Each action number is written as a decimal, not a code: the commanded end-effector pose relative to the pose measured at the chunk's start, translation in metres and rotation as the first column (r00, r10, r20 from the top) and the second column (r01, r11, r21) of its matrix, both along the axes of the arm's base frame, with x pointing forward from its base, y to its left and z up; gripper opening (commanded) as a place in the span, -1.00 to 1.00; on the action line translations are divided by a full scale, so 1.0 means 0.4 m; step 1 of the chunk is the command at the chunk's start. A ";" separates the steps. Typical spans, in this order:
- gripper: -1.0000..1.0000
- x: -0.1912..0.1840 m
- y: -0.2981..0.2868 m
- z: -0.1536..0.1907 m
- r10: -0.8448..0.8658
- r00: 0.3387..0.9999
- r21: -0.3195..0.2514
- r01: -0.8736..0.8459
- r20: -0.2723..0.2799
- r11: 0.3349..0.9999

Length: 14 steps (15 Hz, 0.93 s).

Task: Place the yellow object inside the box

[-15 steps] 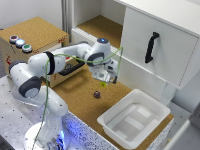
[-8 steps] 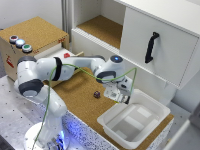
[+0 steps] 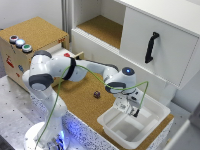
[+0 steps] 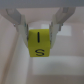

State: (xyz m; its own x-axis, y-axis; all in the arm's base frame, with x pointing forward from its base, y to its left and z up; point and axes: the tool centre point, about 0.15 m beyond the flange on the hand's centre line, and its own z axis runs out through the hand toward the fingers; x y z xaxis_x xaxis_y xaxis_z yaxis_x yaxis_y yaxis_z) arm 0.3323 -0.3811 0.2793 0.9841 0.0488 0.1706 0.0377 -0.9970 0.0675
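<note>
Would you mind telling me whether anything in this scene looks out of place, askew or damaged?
Nothing stands out. The gripper holds the yellow object squarely between its fingers over the white box, which sits flat and looks intact. A small dark cube rests alone on the cork surface.

I see the yellow object (image 4: 39,43) between the gripper (image 4: 40,33) fingers: smooth matt plastic with black markings. The fingers (image 4: 20,24) look like translucent pale plastic. Below the claw, the box (image 3: 111,121) is smooth white plastic, slightly glossy. The tabletop (image 3: 80,95) beside it is rough cork-like board.
</note>
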 end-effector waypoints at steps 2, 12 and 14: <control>-1.00 0.059 -0.085 -0.124 -0.049 0.999 0.119 0.048 0.011 0.992; 1.00 0.000 0.009 0.072 -0.029 0.991 0.105 0.015 0.130 0.994; 1.00 0.001 0.063 0.144 0.019 0.987 0.095 -0.034 0.158 0.995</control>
State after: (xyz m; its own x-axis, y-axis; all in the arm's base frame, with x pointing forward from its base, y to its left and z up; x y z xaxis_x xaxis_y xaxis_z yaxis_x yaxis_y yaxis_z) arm 0.3592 -0.3971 0.2609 0.9817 -0.0185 0.1894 -0.0162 -0.9998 -0.0136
